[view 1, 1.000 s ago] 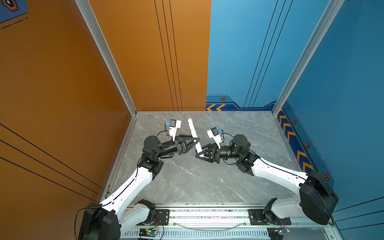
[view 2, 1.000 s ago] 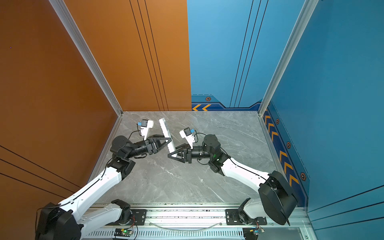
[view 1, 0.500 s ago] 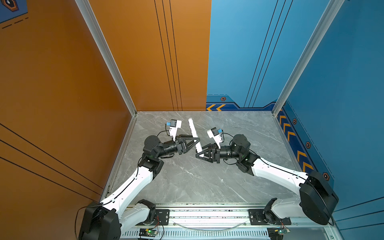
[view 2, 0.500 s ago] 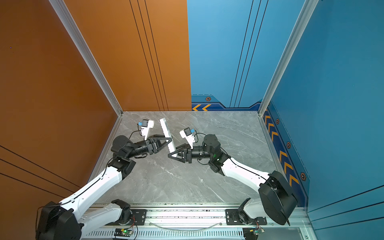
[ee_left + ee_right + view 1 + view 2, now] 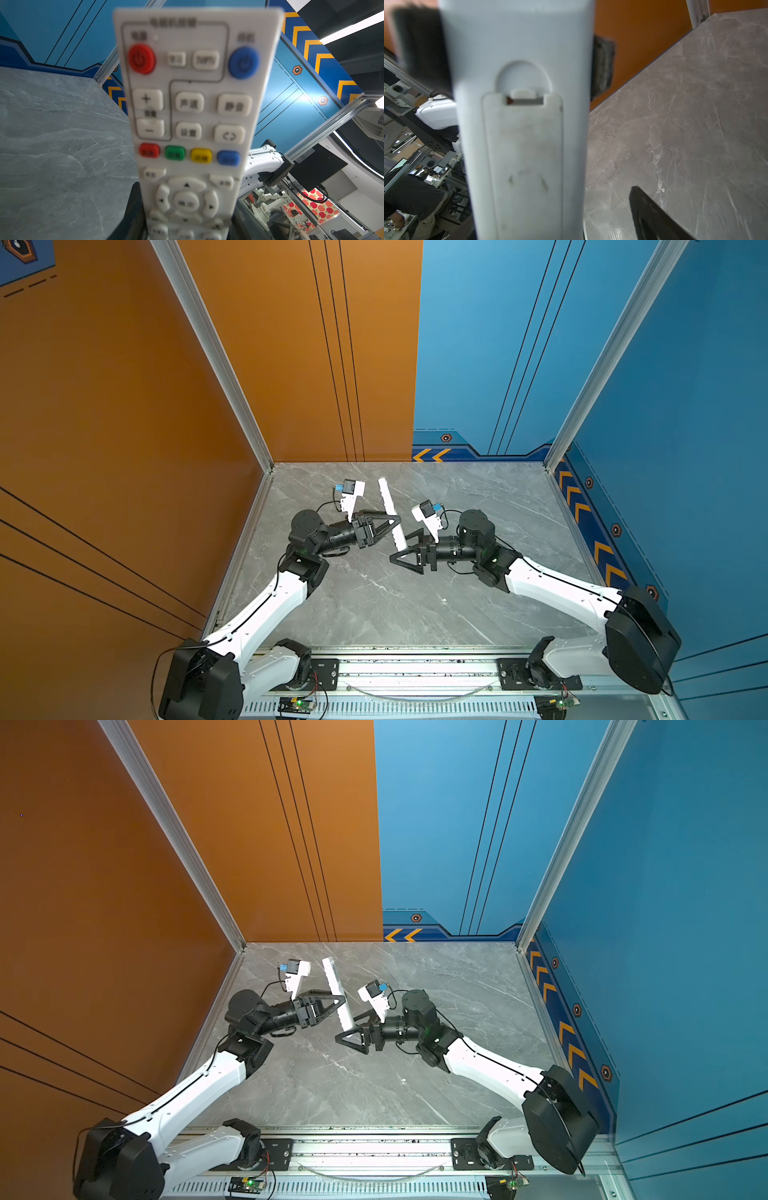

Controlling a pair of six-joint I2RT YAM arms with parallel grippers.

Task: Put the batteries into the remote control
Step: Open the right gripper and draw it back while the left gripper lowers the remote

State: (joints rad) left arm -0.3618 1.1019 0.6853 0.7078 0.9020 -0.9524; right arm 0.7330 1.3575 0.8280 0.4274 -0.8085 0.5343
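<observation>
The remote [image 5: 386,499] hangs in the air above the worktop [image 5: 374,605], and I place all other things from it. At its near end stands the right tool [image 5: 401,549], with its jaws wide apart on both sides of that end and holding nothing. In the right wrist view one of its fingers [image 5: 654,218] is clearly beside the remote [image 5: 519,145], not on it. That view also shows the plain back with the battery cover [image 5: 523,155], which looks closed, its latch [image 5: 525,95] on the side toward the remote's middle. Around that middle the left tool [image 5: 395,522] is clamped on the two long edges and carries the remote alone. I judge it to be light, stiff, smooth plastic, so it may slip or turn in a single grip. The narrow long edges, clear of the cover, are the good place to hold. The cover seems thin and should be released at the latch, not forced. The long axis runs from the cover end away to the far end, which has the red button [image 5: 141,58] and the blue button [image 5: 243,62]. The button side faces the left arm and the back faces the right arm. Whether the far end is also higher, I cannot tell. No batteries are seen near the remote.
</observation>
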